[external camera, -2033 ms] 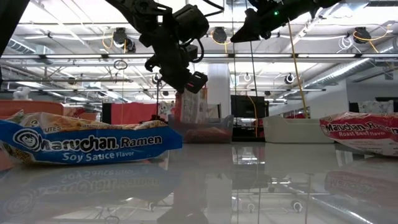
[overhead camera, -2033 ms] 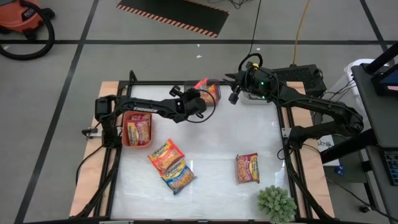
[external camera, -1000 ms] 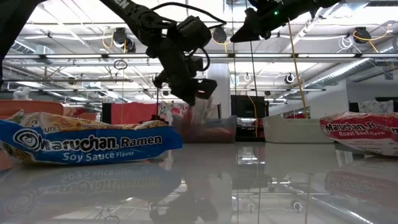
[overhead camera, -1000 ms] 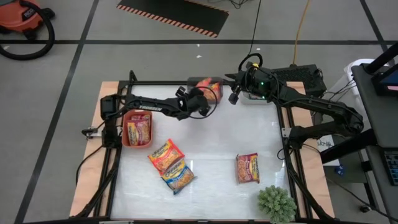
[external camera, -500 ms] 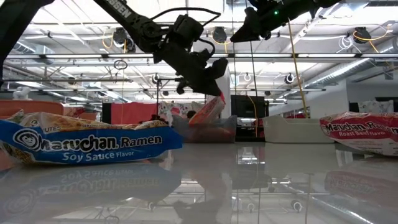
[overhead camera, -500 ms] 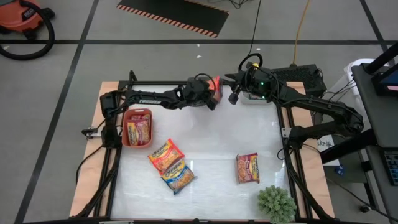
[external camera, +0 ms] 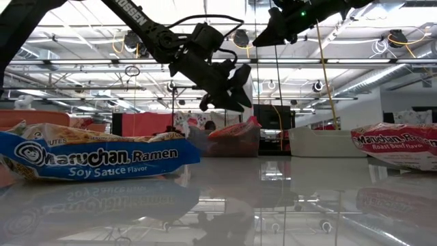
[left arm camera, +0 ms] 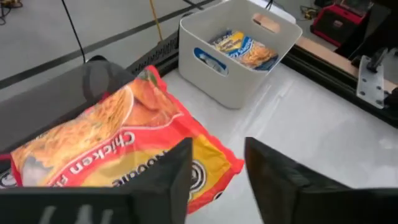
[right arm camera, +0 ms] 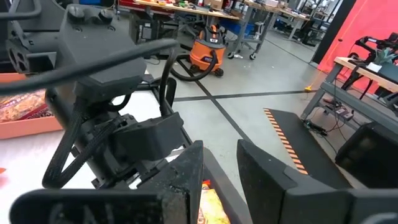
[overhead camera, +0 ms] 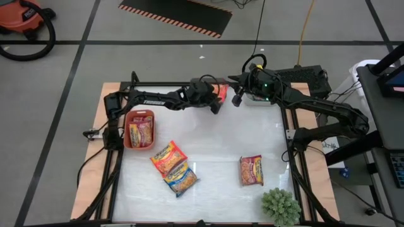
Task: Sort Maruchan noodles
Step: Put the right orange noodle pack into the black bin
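A red-and-yellow chicken Maruchan packet [left arm camera: 124, 146] lies tilted across the grey bin [left arm camera: 74, 93] at the table's far edge, leaning on its rim [external camera: 235, 130]. My left gripper [left arm camera: 217, 146] hovers just above and in front of it, open, touching nothing [external camera: 237, 87]. Beside it, a white bin [left arm camera: 239, 59] holds a blue-trimmed packet [left arm camera: 242, 50]. My right gripper [overhead camera: 237, 98] hangs raised over the far edge near the white bin, open and empty [right arm camera: 219, 152]. Three packets lie flat on the table [overhead camera: 167, 157], [overhead camera: 181, 179], [overhead camera: 250, 170].
An orange-red tray [overhead camera: 128, 144] at the table's left holds another packet. A green plant [overhead camera: 281, 207] stands at the near right corner. The two arms stand close together over the far edge. Bare table lies in the middle between the bins and the loose packets.
My left gripper has moved toward the far edge and right, over the grey bin, tipping up from pointing down toward level. It has opened and let go. The red packet, first hanging upright below the fingers, has tipped over and now lies across the bin.
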